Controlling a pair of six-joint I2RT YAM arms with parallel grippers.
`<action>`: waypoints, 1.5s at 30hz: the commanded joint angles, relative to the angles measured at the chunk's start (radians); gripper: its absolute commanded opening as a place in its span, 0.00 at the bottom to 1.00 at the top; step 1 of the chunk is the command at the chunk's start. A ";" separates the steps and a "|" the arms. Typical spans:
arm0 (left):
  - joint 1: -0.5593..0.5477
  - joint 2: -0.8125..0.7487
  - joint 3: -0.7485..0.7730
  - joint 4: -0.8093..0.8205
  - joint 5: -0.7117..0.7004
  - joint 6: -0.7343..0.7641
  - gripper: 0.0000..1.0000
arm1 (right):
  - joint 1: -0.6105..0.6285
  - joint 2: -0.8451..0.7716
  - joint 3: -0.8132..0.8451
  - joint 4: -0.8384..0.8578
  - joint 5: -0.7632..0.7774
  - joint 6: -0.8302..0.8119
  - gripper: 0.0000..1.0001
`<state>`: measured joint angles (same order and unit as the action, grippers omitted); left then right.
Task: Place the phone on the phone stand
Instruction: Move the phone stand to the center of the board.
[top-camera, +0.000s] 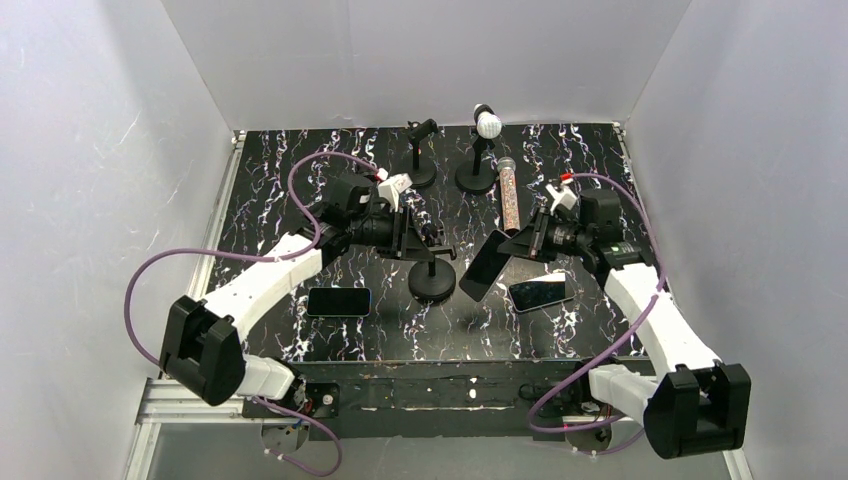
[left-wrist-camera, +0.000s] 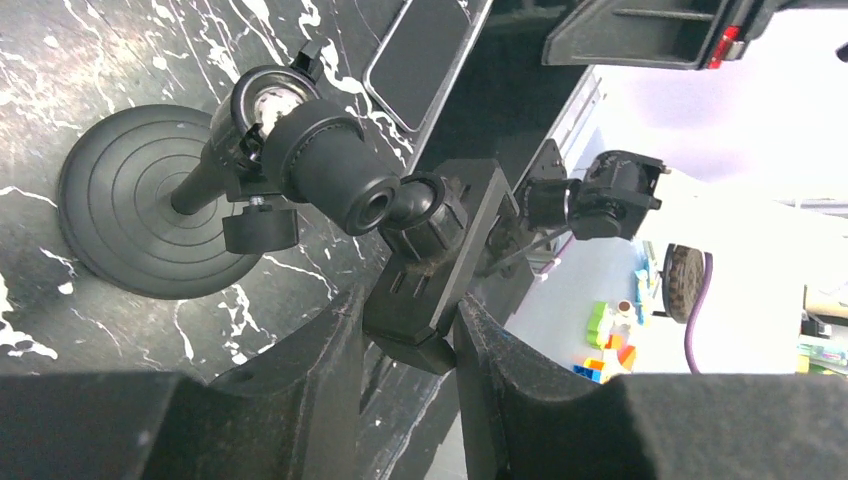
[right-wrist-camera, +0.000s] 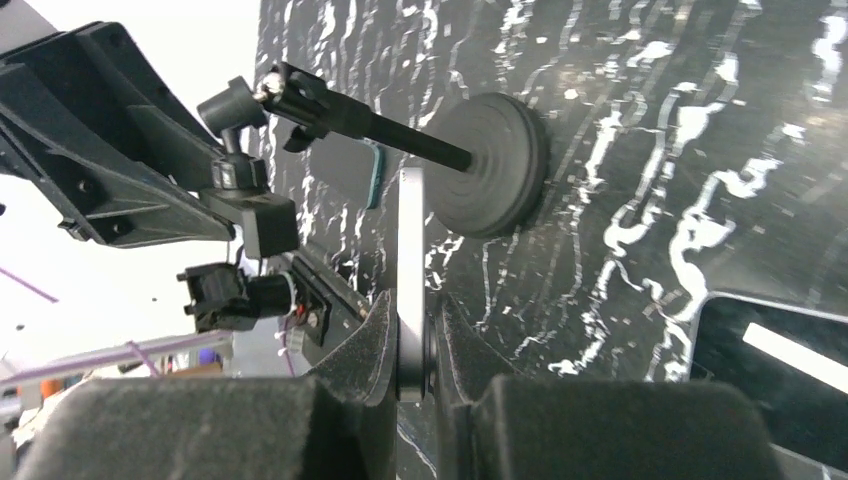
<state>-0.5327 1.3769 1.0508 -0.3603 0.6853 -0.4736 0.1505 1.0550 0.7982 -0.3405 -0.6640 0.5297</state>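
The phone stand (top-camera: 432, 281) has a round black base and a jointed holder (left-wrist-camera: 430, 270) at the top of its stem. My left gripper (top-camera: 415, 236) (left-wrist-camera: 410, 330) is shut on the lower end of that holder. My right gripper (top-camera: 520, 243) (right-wrist-camera: 412, 340) is shut on a dark phone (top-camera: 485, 265), which hangs tilted in the air just right of the stand. In the right wrist view the phone (right-wrist-camera: 410, 260) shows edge-on, pointing toward the stand's base (right-wrist-camera: 490, 165). A gap separates the phone from the holder.
Two more phones lie flat on the black marbled table (top-camera: 290, 190), one (top-camera: 338, 301) left of the stand and one (top-camera: 541, 293) under the right arm. At the back stand two other small stands (top-camera: 417, 160) (top-camera: 478, 165), one with a white ball (top-camera: 487, 124), and a glittery tube (top-camera: 509, 195).
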 joint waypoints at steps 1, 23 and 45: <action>-0.007 -0.101 -0.022 0.092 0.067 -0.014 0.00 | 0.074 0.057 0.021 0.211 -0.109 0.064 0.01; -0.015 -0.139 -0.079 0.109 0.099 -0.051 0.00 | 0.240 0.481 0.031 0.487 -0.048 0.126 0.01; -0.015 -0.142 -0.025 0.079 0.148 -0.156 0.00 | 0.253 0.593 0.005 0.437 0.085 0.043 0.01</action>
<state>-0.5434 1.2922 0.9485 -0.3302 0.7246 -0.5716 0.4065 1.6192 0.7952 0.1001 -0.6868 0.6403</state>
